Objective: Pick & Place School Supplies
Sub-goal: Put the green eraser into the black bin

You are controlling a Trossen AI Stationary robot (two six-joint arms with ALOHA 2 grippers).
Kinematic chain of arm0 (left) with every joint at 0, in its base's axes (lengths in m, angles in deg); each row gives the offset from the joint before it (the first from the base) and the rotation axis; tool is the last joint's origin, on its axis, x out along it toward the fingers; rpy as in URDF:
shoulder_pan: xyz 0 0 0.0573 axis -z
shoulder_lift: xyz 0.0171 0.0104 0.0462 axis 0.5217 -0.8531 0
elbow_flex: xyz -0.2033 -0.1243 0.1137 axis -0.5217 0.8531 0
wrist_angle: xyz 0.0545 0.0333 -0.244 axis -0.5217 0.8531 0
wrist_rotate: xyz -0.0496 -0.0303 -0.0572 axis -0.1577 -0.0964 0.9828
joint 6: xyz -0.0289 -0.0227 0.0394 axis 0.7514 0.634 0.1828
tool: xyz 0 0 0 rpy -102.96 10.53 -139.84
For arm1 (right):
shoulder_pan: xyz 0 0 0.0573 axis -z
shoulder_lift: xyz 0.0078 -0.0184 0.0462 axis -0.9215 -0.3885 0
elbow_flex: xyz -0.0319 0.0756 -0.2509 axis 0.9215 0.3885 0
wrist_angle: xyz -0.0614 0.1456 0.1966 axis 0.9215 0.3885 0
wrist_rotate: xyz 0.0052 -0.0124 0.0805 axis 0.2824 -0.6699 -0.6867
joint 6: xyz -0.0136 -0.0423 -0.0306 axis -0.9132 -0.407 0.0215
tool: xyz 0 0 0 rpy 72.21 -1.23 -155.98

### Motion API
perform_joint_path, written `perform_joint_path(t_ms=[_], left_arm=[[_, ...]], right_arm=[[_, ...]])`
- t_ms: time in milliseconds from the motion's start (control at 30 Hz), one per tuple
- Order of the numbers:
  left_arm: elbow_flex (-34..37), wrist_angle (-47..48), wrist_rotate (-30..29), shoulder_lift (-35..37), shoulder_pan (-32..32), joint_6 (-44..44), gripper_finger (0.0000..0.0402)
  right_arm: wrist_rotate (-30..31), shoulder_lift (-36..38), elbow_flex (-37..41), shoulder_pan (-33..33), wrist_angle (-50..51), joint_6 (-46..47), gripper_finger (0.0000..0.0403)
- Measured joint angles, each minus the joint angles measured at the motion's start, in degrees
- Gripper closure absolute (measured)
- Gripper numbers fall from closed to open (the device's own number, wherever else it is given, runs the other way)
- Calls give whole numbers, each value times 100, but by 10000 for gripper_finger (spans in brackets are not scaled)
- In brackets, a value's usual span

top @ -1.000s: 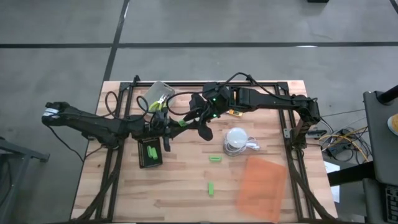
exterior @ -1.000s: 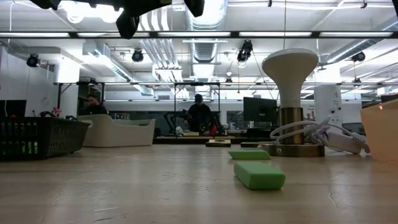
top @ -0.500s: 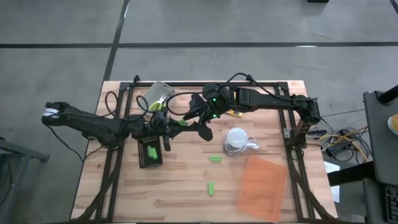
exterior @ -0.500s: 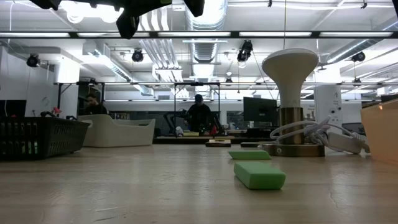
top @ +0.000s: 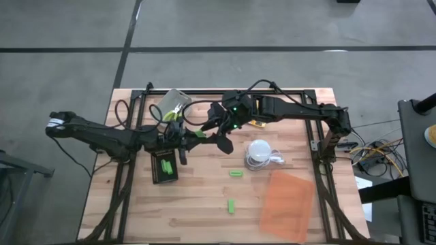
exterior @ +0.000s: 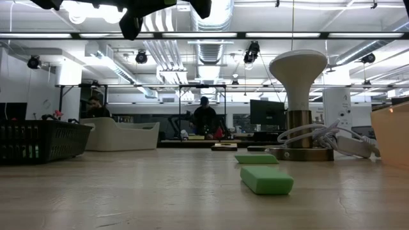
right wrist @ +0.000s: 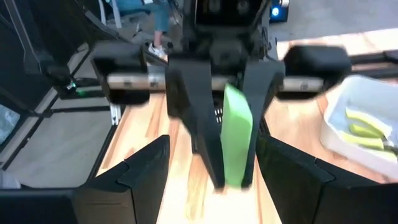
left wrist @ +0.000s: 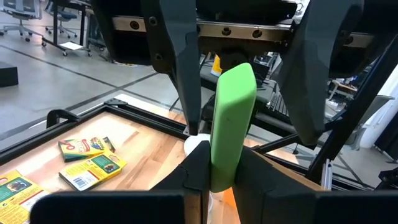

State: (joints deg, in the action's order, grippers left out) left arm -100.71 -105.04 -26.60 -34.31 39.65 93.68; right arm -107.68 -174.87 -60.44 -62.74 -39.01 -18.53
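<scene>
While the left gripper (left wrist: pixel 214 177) clamps the base of a green stick (left wrist: pixel 231 121) between its closed fingers, the right gripper (right wrist: pixel 211 168) faces it from just beyond with its fingers spread wide on either side, gripping nothing. This looks like a handover in mid-air, above the tabletop (top: pixel 197 211) near the black tray (top: pixel 163 167). To do it well, the right fingers should back away from the stick's free upper half, clear of the left fingers, and the left should keep a firm grip all the while. The stick is stubby, bright green, matte and smooth, with rounded edges, standing upright in the grip. Two more green sticks (top: pixel 235 173) lie on the bare wood, and at least one sits in the tray.
</scene>
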Motion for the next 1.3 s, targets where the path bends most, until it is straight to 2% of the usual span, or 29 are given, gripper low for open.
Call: perform_joint_path(t_ms=[267,500,700,867,1300], left_arm=[[0,75,0,172,0,-16,351],[0,165,7,205,2,-18,351],[0,882,5,324,2,159,351],[-2,1757,-277,678,2,1084,351],[-2,4578,-234,1825,353,5087,356]], right_arm=[[0,310,0,156,1016,-56,170],[0,712,0,186,1152,-219,170],[0,1195,153,189,1227,-466,170],[1,1670,592,186,1182,-509,170],[210,2700,2430,189,-67,-334,170]])
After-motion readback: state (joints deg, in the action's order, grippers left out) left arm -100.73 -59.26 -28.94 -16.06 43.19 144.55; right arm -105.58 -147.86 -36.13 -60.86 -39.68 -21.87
